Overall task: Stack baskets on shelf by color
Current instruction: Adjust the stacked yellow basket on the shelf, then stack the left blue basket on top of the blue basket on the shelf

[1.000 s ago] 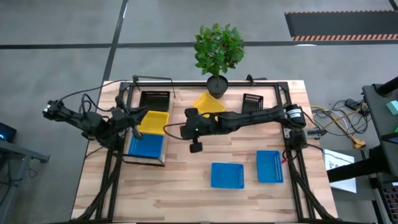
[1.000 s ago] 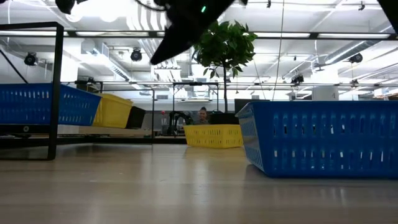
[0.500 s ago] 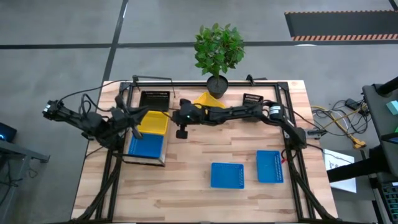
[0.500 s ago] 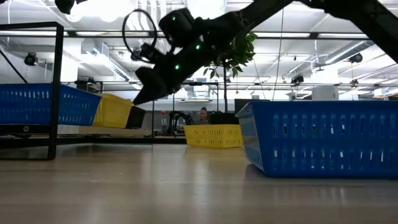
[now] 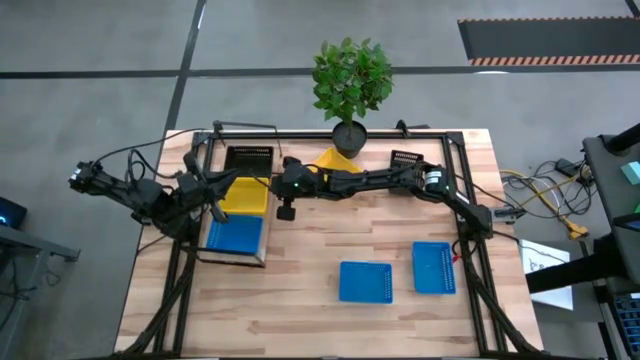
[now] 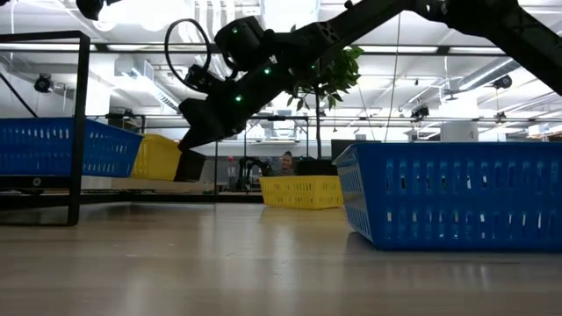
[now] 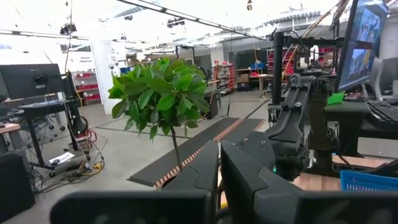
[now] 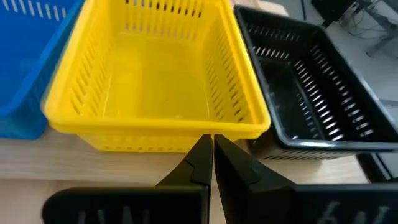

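Your right gripper (image 8: 210, 146), fingers pressed together, is hovering beside the yellow basket (image 8: 158, 74) on the shelf (image 5: 232, 257), left of centre

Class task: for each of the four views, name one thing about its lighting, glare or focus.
High view: even light, soft shadows on the table. Low view: ceiling glare, right arm dark against it, tabletop sheen in front. Left wrist view: own fingers blurred, plant sharp. Right wrist view: yellow basket evenly lit, own fingers soft.
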`<state>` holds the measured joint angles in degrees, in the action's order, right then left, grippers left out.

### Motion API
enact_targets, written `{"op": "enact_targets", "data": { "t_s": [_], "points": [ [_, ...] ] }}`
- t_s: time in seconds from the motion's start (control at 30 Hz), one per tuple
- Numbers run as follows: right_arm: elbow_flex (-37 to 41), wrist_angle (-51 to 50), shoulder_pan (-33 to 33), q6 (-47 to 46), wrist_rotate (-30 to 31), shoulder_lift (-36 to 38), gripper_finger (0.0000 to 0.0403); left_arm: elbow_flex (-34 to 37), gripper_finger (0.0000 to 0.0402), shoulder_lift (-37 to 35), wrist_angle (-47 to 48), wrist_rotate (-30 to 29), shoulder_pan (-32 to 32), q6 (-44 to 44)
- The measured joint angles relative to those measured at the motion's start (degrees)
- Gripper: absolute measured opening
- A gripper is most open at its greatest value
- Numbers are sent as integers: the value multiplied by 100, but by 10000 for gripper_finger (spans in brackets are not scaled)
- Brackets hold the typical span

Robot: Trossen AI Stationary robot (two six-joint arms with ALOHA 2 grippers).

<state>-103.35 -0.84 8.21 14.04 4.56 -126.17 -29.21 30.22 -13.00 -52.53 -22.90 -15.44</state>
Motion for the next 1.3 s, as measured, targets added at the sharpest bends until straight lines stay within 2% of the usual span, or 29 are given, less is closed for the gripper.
{"op": "enact_targets", "data": {
  "t_s": [0.4, 0.83, 1.3],
  "points": [
    [0, -344, -51, -69, -19, 63, 8, 12, 3, 2, -1, 0, 0, -2],
    [7, -121, -411, -117, -10, 37, 8, 11, 3, 9, -5, 0, 0, 0],
    [-6, -368, -434, -142, -4, 124, 8, 24, 3, 2, -6, 0, 1, 0]
  ]
}}
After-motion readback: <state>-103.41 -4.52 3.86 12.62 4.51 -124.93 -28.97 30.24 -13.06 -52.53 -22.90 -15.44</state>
